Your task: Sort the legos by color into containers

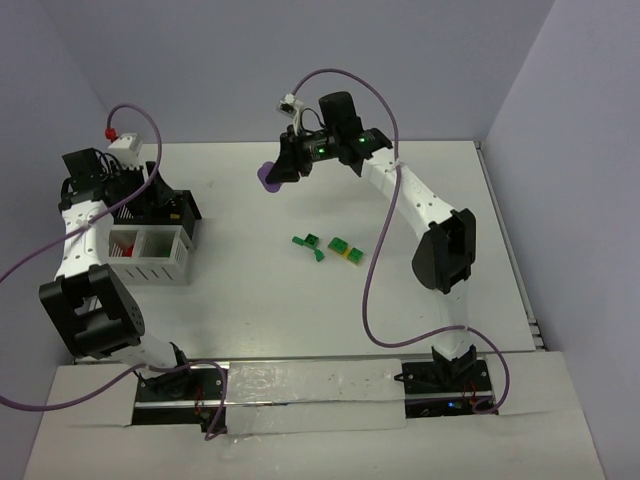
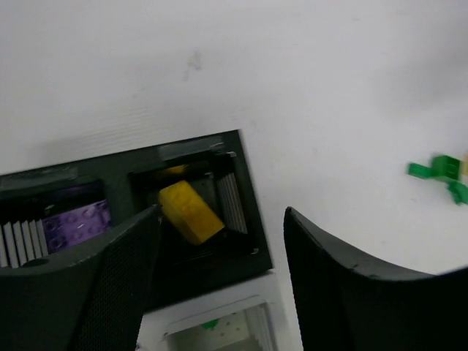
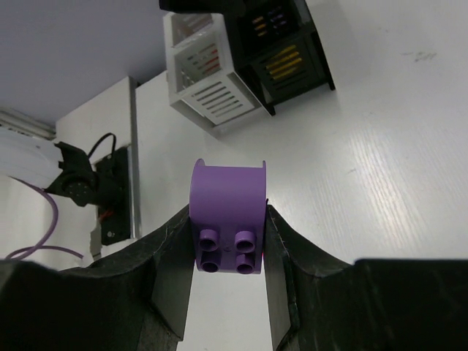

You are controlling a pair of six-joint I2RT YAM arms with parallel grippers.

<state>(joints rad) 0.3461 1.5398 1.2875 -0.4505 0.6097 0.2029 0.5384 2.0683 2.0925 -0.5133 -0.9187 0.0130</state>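
Finding left gripper (image 2: 223,213) spread wide, gripping nothing, hovering over black box (image 2: 252,227). Noting yellow brick (image 2: 190,212) lying tilted in the box's right compartment, below the gap between the fingers (image 2: 110,278). Noting purple brick (image 2: 77,223) in the compartment just left of it. Seeing white box (image 2: 234,303) set against the black box's near side, with a green bit (image 2: 210,323) in one cell. Recording something red (image 1: 125,246) in another white cell, in the top view.

Finding right gripper (image 3: 228,212) pinching a purple piece (image 3: 227,194) between both fingers, four studs facing the wrist camera. Placing it at the far middle of the table (image 1: 250,300), well apart from both boxes. Seeing the piece held well clear of the surface.

Logging loose legos near the table's centre: green pieces (image 1: 310,243) and, just beside them, a green-and-yellow pair (image 1: 346,251). Lying apart from either gripper and outside both boxes.
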